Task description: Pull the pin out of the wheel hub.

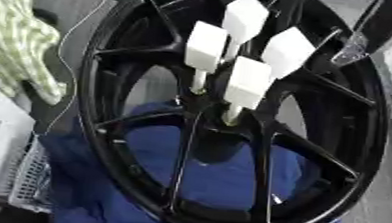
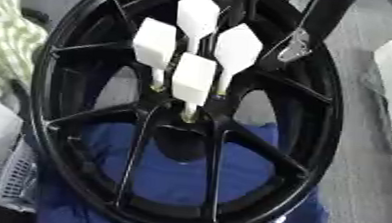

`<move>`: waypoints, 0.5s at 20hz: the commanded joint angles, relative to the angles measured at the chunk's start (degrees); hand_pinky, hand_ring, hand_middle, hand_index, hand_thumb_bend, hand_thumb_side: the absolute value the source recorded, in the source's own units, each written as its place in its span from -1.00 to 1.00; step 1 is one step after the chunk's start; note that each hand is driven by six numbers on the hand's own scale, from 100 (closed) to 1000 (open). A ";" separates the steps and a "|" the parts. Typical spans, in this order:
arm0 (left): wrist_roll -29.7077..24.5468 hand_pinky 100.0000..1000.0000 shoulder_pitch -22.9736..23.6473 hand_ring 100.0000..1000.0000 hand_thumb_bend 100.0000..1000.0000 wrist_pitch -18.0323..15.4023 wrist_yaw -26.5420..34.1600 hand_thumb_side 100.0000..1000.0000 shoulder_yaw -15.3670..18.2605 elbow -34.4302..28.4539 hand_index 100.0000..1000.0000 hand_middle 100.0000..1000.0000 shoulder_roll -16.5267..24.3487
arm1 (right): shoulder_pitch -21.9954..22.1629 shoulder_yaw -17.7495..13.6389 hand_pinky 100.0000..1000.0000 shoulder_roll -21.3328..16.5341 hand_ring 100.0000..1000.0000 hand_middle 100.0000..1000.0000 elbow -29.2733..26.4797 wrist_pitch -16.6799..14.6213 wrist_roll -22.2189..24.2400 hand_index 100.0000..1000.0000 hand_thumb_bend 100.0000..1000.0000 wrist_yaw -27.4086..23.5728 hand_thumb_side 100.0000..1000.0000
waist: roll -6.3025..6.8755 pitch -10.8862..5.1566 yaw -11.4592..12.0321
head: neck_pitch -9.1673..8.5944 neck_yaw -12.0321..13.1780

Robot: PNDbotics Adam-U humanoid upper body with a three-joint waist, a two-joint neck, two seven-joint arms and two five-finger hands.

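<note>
One of my hands shows at the upper right in both eye views, but I cannot tell how open it is or what it holds. The black wheel (image 1: 336, 159) fills the frame, lying over a blue cloth (image 1: 216, 178). Four white-headed pins (image 1: 247, 82) stand clustered at its hub (image 2: 181, 125), stems seated in the hub holes. A green checked cloth (image 1: 8, 33) lies at left.

Black wheel hub (image 1: 232, 136), 4 white pins (image 1: 247, 82) seated upright
</note>
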 commanded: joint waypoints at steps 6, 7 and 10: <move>0.31 0.52 -0.03 0.36 -0.03 -0.09 0.06 0.21 0.93 -0.57 0.56 0.35 0.76 | 0.12 0.00 0.41 -2.82 0.24 0.22 -4.27 6.02 -3.43 0.37 0.04 3.06 -0.66 | 0.02 -1.50 0.09 | -0.56 0.44; 0.31 0.52 -0.03 0.36 -0.02 -0.09 0.06 0.21 0.94 -0.55 0.56 0.35 0.75 | 0.19 0.11 0.41 -2.90 0.24 0.22 -4.71 6.48 -3.63 0.37 0.04 3.38 -0.66 | 0.00 -1.52 0.10 | -0.53 0.47; 0.30 0.52 -0.06 0.36 -0.02 -0.10 0.07 0.21 0.93 -0.52 0.55 0.35 0.73 | 0.31 0.57 0.39 -3.01 0.23 0.21 -5.53 7.66 -3.95 0.36 0.05 4.49 -0.67 | -0.06 -1.56 0.14 | -0.46 0.45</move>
